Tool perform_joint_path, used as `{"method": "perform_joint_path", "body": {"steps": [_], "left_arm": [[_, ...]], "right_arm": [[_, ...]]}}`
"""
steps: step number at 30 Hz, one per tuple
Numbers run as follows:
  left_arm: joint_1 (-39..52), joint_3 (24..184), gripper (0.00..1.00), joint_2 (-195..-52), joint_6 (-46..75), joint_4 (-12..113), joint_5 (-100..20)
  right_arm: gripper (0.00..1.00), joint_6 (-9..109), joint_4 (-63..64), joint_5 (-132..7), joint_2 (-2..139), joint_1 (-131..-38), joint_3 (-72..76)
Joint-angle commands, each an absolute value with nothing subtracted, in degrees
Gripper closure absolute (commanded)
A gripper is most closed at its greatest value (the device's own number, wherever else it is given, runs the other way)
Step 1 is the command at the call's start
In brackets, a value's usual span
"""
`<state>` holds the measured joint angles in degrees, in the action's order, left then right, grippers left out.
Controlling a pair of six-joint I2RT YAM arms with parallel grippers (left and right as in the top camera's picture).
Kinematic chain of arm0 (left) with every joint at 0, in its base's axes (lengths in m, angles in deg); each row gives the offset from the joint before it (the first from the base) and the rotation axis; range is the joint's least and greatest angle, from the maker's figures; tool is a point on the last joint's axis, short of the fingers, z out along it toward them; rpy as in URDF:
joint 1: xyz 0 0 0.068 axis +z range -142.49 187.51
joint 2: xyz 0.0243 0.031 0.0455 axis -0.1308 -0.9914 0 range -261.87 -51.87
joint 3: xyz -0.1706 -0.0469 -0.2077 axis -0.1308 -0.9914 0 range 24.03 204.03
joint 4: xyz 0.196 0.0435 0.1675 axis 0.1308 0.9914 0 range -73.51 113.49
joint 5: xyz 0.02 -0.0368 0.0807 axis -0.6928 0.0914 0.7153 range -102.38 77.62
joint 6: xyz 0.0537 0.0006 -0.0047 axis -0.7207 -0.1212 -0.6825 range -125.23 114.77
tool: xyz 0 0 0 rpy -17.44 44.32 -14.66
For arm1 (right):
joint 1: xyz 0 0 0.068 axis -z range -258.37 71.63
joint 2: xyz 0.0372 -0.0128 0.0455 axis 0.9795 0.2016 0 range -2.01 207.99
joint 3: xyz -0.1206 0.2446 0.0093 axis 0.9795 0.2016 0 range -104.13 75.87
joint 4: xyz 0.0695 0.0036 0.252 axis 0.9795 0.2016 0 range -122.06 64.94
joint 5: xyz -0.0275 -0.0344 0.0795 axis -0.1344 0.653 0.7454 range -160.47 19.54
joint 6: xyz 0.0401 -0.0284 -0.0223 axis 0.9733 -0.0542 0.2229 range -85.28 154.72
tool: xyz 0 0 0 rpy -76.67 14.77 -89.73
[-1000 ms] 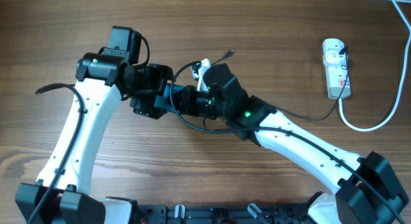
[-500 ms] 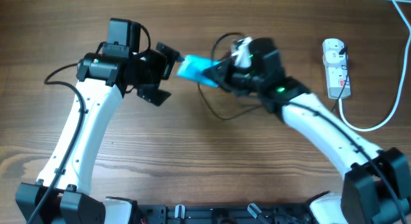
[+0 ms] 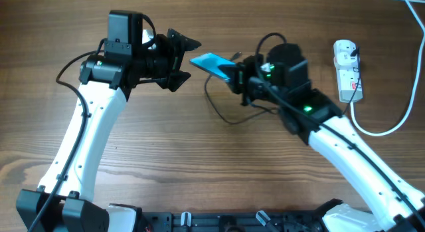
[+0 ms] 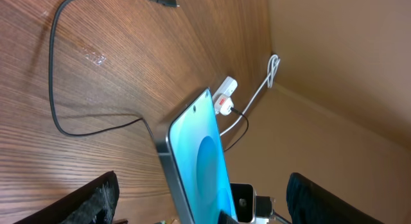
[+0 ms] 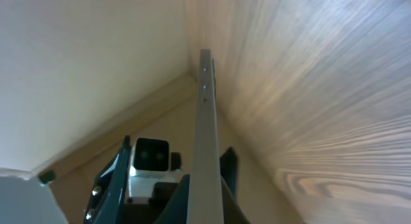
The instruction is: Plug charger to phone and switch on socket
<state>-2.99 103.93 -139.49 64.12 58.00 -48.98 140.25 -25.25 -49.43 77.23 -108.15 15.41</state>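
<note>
My right gripper (image 3: 234, 74) is shut on the phone (image 3: 211, 62), a slim one with a light blue screen, and holds it tilted above the table. In the right wrist view the phone's pale edge (image 5: 205, 121) runs up between the fingers (image 5: 209, 185). My left gripper (image 3: 184, 58) is open, its fingers either side of the phone's free end, not touching it. The left wrist view shows the screen (image 4: 202, 160) between its spread fingers (image 4: 202, 182). The charger cable (image 3: 216, 109) lies looped on the table below, and its plug tip (image 4: 170, 2) lies free. The white socket (image 3: 347, 70) lies at the far right.
The socket's thick white cord (image 3: 392, 122) curves along the right edge of the table. The socket also shows far off in the left wrist view (image 4: 225, 95). The wooden table (image 3: 166, 159) lies under both arms.
The right arm has drawn back to the right with the phone in its grip. The left gripper has swung up to face the phone.
</note>
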Motion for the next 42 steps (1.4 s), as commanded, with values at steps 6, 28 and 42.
{"method": "perform_joint_path", "body": {"steps": [6, 28, 42], "left_arm": [[-3.25, 104.71, 0.37, -138.87, 67.11, 57.83, -49.94], [-3.25, 104.71, 0.96, -138.87, 71.50, 57.83, -55.10], [-3.25, 104.71, 0.48, -138.87, 68.53, 59.51, -50.88]], "right_arm": [[0.96, 147.38, -33.47, -56.49, 78.46, -111.45, 14.01], [0.95, 147.42, -37.84, -61.49, 79.59, -117.64, 14.01], [0.96, 147.16, -37.86, -61.41, 79.59, -117.64, 14.01]]}}
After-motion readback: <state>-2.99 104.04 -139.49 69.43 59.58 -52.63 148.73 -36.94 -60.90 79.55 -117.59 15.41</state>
